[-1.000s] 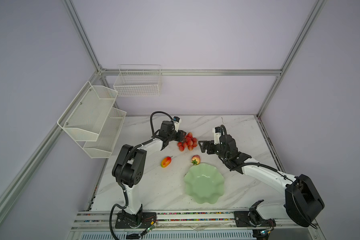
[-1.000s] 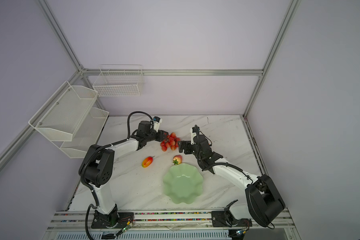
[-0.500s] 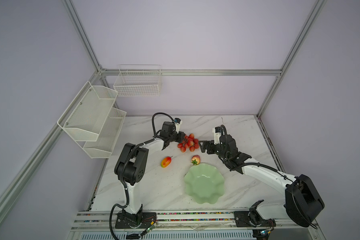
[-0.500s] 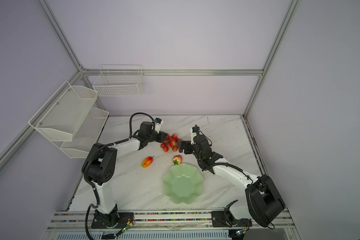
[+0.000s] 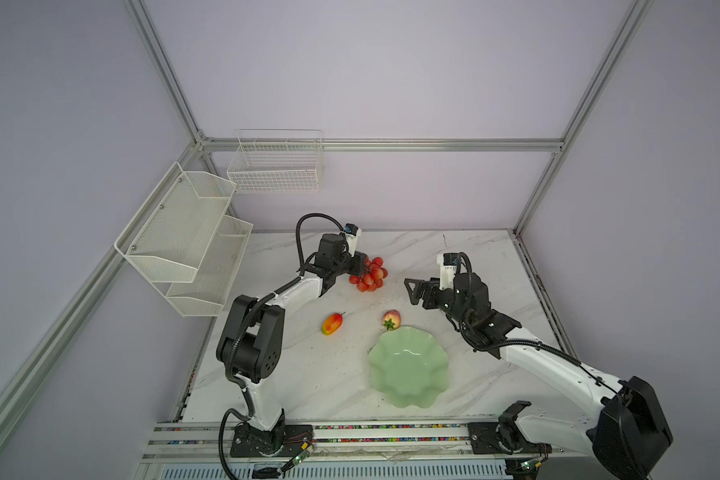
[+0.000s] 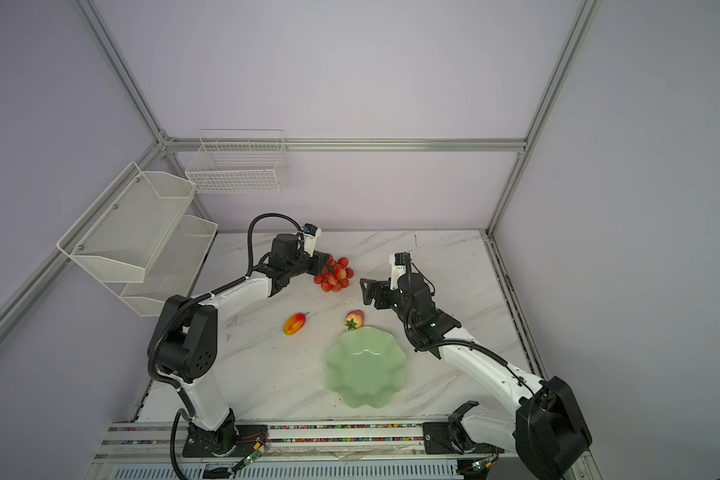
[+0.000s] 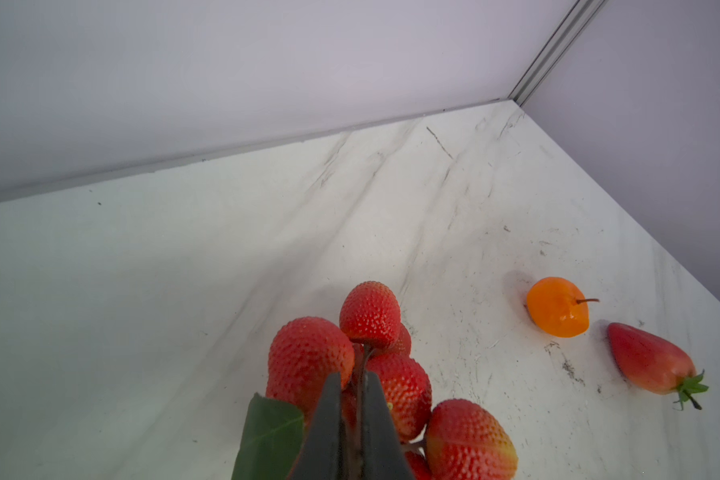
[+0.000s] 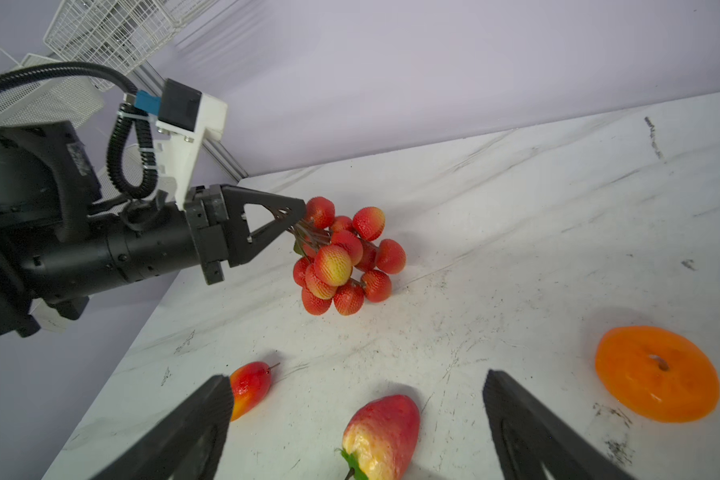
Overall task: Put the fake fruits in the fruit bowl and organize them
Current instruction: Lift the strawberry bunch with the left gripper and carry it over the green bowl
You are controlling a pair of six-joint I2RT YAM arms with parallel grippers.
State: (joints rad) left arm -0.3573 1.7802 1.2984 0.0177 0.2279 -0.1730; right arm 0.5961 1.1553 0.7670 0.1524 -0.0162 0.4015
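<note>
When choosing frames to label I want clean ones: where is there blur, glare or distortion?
Left wrist view: left gripper and leaf blurred up close. Right wrist view: orange stretched at the edge, wire basket smeared. Both top views: fruit bowl glints.

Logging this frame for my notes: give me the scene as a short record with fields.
fruit bowl: empty
left pincer: shut on stem of red bunch
right pincer: open, holding nothing
mango: on table, outside bowl
strawberry: on table, beside bowl rim
orange: on table, shown only in wrist views
</note>
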